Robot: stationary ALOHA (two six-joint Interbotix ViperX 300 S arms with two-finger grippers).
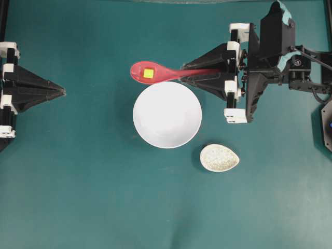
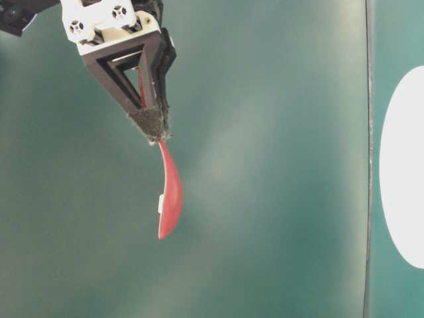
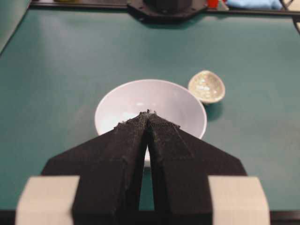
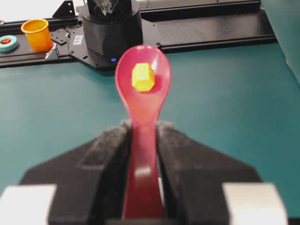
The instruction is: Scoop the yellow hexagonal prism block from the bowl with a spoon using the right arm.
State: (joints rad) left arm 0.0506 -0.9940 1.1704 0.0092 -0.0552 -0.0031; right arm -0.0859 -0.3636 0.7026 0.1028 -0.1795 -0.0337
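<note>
Scene: a green tabletop (image 1: 78,181), a white bowl (image 1: 167,114) at centre, a speckled spoon rest (image 1: 219,157) just beside it.
Right gripper (image 1: 182,72): clamped on the handle of the red-pink spoon (image 1: 155,72), held clear of the tabletop.
Yellow hexagonal prism block (image 1: 148,73): sitting in the spoon's scoop, out of the bowl, just past the bowl's far rim in the overhead view.
Key relation: the spoon's long axis runs straight out from the right gripper toward the left arm, block at its far end; the load looks level.
Left gripper (image 1: 63,92): closed and empty, well apart, pointing at the bowl.
Judgement: the scoop appears done; keeping the spoon level matters now.
</note>
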